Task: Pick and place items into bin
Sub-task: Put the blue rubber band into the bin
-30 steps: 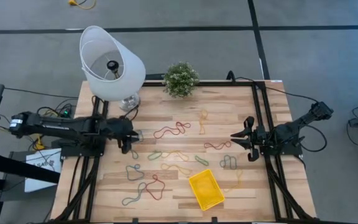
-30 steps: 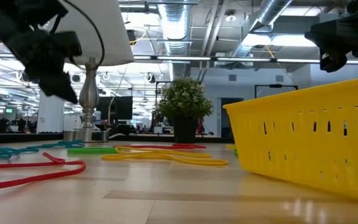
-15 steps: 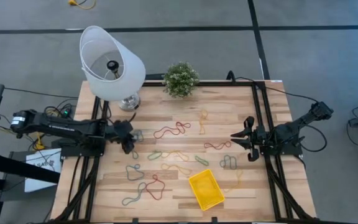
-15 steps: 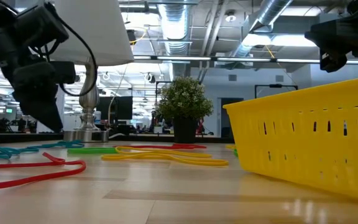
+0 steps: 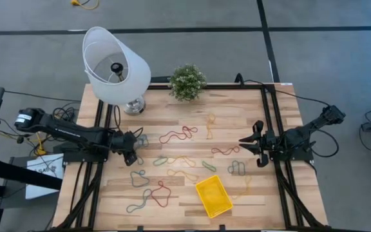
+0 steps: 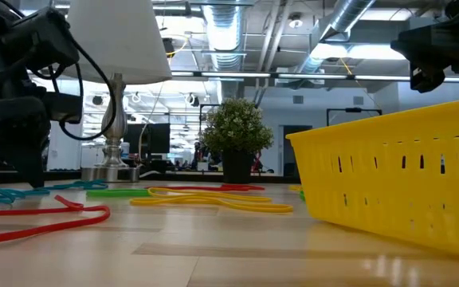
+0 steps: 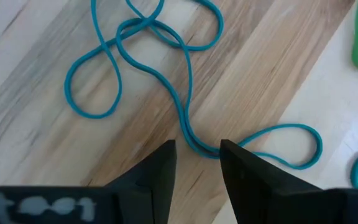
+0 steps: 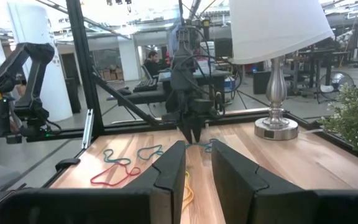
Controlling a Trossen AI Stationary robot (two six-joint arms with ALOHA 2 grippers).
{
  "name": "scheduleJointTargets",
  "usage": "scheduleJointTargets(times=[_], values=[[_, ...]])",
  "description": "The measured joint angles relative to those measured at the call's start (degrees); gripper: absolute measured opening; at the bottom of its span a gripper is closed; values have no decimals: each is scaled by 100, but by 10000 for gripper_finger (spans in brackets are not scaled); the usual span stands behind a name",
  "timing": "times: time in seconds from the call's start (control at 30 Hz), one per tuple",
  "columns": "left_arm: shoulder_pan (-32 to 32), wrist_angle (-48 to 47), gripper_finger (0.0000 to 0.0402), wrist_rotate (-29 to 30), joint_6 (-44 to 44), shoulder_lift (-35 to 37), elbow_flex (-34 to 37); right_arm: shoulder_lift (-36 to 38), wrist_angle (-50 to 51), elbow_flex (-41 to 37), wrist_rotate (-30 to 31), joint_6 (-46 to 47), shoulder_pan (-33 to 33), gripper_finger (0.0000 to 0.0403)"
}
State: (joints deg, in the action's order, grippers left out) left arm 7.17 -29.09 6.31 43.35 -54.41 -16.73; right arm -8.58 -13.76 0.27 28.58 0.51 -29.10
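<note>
Several thin loops lie flat on the wooden table: a grey-blue one [image 7: 166,81] at the left, a red one [image 5: 178,135], yellow and green ones [image 5: 184,161] in the middle, more red ones [image 6: 46,219] nearer. The yellow bin [image 5: 213,196] stands at the near middle. My left gripper [image 7: 197,152] points steeply down, open, low over the grey-blue loop [image 5: 140,139]. Its fingers stand on either side of one strand. My right gripper [image 5: 245,143] waits level and open at the table's right, with nothing between its fingers [image 8: 196,158].
A lamp with a white shade [image 5: 116,64] stands at the far left corner, and a small potted plant [image 5: 187,82] at the far middle. Black frame rails [image 5: 272,129] run along both sides of the table. The bin's wall [image 6: 397,183] fills the right of the low view.
My left gripper has sunk toward the table over the grey-blue loop and drawn back a little toward the left edge. It has tipped to point more steeply down and has rolled about its own line. The loops have not moved.
</note>
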Motion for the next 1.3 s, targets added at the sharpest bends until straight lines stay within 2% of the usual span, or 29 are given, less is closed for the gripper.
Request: scheduleJointTargets(times=[0.47,0.57,0.67,0.87,1.03,1.1,1.3], values=[[-8,138,123,384,151,-210,4,0,0,-2,1,-79,0,72],[-8,147,119,470,160,-338,-2,0,-4,-2,-2,248,-4,72],[-8,222,94,590,242,-627,-28,2,-46,-1,-1,469,5,72],[2,418,13,727,310,-933,-59,2,-164,0,12,272,138,72],[136,282,2,578,40,-676,-195,2,-157,0,4,636,272,72],[207,176,1,334,-91,-501,-332,2,-156,-1,3,638,354,72],[281,-34,0,468,-674,34,-981,0,-178,0,4,655,661,72]])
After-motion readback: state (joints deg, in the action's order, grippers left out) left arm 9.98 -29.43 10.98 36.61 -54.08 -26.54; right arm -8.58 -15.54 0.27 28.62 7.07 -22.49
